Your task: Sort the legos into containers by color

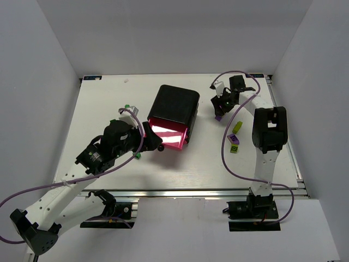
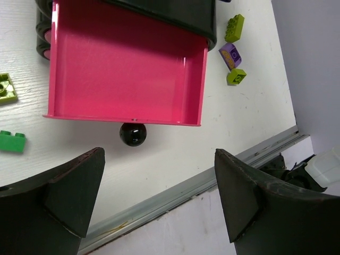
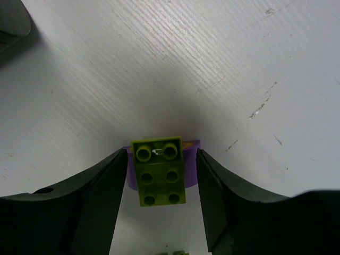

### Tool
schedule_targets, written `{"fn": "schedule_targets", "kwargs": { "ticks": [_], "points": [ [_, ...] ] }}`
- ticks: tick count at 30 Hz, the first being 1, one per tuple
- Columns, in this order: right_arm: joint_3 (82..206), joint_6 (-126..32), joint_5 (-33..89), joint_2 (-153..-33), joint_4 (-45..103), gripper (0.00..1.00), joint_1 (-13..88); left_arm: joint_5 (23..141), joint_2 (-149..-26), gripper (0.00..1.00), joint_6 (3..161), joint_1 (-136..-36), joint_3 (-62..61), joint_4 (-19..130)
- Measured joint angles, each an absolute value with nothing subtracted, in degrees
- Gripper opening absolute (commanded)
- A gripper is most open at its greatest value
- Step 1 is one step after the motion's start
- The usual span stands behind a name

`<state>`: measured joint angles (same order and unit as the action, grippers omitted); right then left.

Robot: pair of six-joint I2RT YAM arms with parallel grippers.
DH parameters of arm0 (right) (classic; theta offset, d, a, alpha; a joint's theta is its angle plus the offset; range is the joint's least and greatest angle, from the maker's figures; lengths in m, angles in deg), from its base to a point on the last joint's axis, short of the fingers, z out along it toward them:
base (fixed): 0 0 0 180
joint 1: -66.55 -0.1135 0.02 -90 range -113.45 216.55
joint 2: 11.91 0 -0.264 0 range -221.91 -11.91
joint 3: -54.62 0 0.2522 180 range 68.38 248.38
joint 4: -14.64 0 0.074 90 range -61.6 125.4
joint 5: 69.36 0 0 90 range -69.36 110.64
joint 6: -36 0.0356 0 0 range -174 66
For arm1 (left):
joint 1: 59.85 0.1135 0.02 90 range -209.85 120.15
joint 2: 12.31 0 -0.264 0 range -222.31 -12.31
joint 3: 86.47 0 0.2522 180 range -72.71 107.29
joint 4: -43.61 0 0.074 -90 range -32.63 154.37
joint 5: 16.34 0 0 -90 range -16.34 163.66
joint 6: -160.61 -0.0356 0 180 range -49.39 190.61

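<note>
Straddling yellow-green brick (image 3: 159, 172) with right fingers (image 3: 103, 199) - spread, not yet pinching - atop purple brick (image 3: 192, 169), far right of bench (image 3: 239, 64) | holding left fingers (image 2: 69, 191) wide apart near open pink drawer (image 2: 127, 69) | risk: lifting both colours together, or tipping stack through off-centre squeeze

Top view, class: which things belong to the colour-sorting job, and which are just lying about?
Job: open pink drawer; black casing; yellow-green brick; purple brick; green brick.
Lying about: purple cable; table-edge rail.
</note>
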<state>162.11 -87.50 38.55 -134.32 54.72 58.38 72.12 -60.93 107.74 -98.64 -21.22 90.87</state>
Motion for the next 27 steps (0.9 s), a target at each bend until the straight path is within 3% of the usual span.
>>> {"fn": "schedule_targets", "kwargs": {
  "ticks": [3, 4, 6, 7, 14, 19, 24, 27],
  "points": [
    [161.9, -88.1, 38.3, -134.1, 55.1, 0.44, 58.4, 72.6, -61.5, 0.93, 107.8, -98.7, -21.2, 89.5],
    [161.9, -88.3, 38.3, -134.1, 55.2, 0.27, 58.4, 72.7, -61.9, 0.92, 107.8, -98.7, -21.2, 89.1],
    [161.9, -88.2, 38.4, -133.9, 55.2, 0.05, 58.4, 73.5, -63.4, 0.91, 107.8, -98.7, -20.7, 88.7],
    [161.8, -88.3, 38.4, -133.8, 55.3, 0.0, 58.4, 73.9, -64.5, 0.91, 107.7, -98.7, -20.1, 88.6],
    [161.6, -85.6, 43.3, -128.2, 56.3, 0.0, 59.3, 78.3, -73.7, 0.93, 107.7, -98.7, -12.7, 84.2],
    [159.8, -83.7, 62.7, -114.4, 57.2, 0.0, 62.5, 84.0, -81.1, 0.94, 110.6, -98.6, -6.6, 76.2],
    [148.7, -83.0, 82.4, -94.6, 47.6, 0.0, 64.4, 90.8, -88.6, 0.94, 116.1, -98.2, -3.7, 66.8],
    [144.0, -78.9, 92.5, -89.8, 37.4, 0.0, 63.4, 94.3, -91.8, 0.95, 119.9, -98.1, -3.4, 60.7]
  ]
}}
